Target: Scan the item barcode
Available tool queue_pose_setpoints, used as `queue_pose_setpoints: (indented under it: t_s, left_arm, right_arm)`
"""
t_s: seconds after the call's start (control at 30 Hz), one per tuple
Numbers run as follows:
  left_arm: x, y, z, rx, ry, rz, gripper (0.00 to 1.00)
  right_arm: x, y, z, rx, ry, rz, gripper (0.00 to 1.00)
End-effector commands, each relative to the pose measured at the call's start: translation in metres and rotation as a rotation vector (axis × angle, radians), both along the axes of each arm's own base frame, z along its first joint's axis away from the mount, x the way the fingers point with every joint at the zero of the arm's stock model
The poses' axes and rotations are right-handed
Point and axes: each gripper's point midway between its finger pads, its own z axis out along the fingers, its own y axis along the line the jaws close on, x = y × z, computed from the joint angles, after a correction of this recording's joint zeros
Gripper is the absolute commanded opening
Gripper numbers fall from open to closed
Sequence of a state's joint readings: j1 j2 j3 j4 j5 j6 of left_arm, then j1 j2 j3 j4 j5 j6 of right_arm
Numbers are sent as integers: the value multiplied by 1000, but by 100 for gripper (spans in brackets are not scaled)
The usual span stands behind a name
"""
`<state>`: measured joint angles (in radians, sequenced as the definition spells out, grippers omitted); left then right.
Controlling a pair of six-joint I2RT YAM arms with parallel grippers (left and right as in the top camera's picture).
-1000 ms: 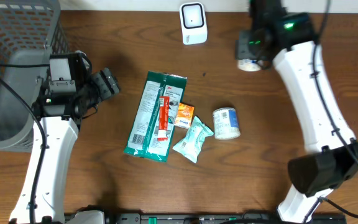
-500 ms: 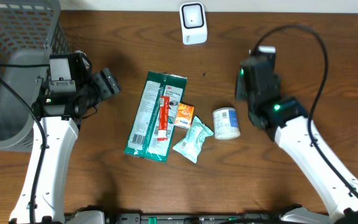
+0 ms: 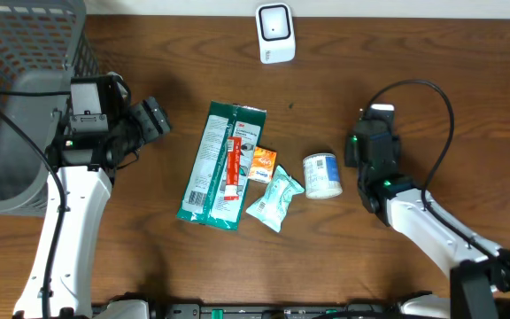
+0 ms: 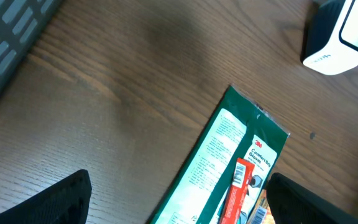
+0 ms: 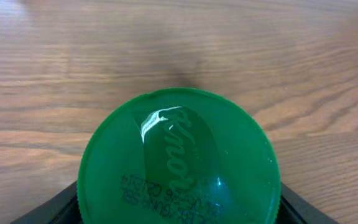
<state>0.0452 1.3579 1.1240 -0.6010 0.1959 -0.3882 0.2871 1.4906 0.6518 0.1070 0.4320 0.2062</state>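
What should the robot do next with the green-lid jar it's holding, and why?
Probably lower the green-lidded jar onto a bare part of the table and open the right fingers. A second ago that arm was up by the white scanner. Now it has pulled back from it with the jar still held, so the scan looks done.

Soft, even light covers the brown wooden bench (image 3: 414,80), with faint shadows beside objects. A white glare streak marks the green round plastic lid (image 5: 179,162). The left wrist view's lower corners blur dark.
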Motion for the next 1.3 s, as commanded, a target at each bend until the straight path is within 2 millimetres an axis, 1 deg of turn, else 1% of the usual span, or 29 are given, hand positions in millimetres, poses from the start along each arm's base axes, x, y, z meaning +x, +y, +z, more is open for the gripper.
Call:
queue_pose_setpoints:
  t_s: [0.0, 0.03, 0.17, 0.23, 0.3, 0.33, 0.37, 0.43, 0.47, 0.53, 0.57, 0.6, 0.67, 0.7, 0.77, 0.83, 0.93, 0.97, 1.07, 1.17, 1.2, 1.27]
  left_arm:
    - [4, 3, 10, 17, -28, 0, 88]
    - [4, 3, 10, 17, -28, 0, 88]
    - [4, 3, 10, 17, -28, 0, 88]
    - [4, 3, 10, 17, -28, 0, 88]
    - [4, 3, 10, 17, -28, 0, 88]
    - [4, 3, 10, 17, -28, 0, 88]
    - [4, 3, 10, 17, -28, 0, 88]
    - [4, 3, 10, 17, -28, 0, 88]
    - [4, 3, 10, 17, -28, 0, 88]
    - [4, 3, 10, 17, -28, 0, 88]
    - [4, 3, 10, 17, -28, 0, 88]
    - [4, 3, 10, 17, -28, 0, 88]
    - [4, 3, 10, 17, -28, 0, 88]
    - [4, 3, 10, 17, -28, 0, 88]
    - [4, 3, 10, 17, -28, 0, 88]
    - [4, 3, 10, 17, -28, 0, 88]
    - [4, 3, 10, 17, -28, 0, 88]
    - [4, 3, 10, 17, -28, 0, 88]
    - [4, 3, 10, 17, -28, 0, 88]
    - [4, 3, 10, 17, -28, 0, 88]
    - [4, 3, 10, 17, -28, 0, 88]
    - [4, 3, 10, 17, -28, 0, 88]
  right_arm:
    - [5, -11, -9, -28, 1, -8, 1]
    - [10, -7, -13, 5, -1, 16, 4]
    - [17, 4, -24, 74, 5, 77, 2]
    - [19, 5, -27, 76, 0, 84, 1]
    - [22, 6, -26, 58, -6, 99, 2]
    - [22, 6, -26, 48, -6, 107, 8]
    - [22, 6, -25, 39, -6, 114, 25]
    - [22, 6, -25, 20, -1, 129, 48]
    - [22, 6, -25, 19, -1, 128, 55]
    - [21, 6, -26, 20, 2, 128, 78]
    - [21, 6, -26, 19, 6, 129, 86]
    - [20, 6, -27, 19, 9, 129, 91]
    - [18, 5, -29, 17, 21, 129, 93]
    - [16, 5, -30, 15, 32, 129, 97]
    - [13, 4, -31, 13, 46, 128, 98]
    - [10, 3, -28, 12, 53, 128, 99]
    - [6, 2, -17, 13, 45, 128, 99]
    - [5, 2, -11, 8, 36, 132, 99]
    - [4, -1, 16, -15, -12, 152, 99]
    - [3, -6, 49, -25, -68, 168, 99]
    - [3, -6, 56, -18, -71, 177, 99]
    - [0, -6, 79, 19, -55, 206, 99]
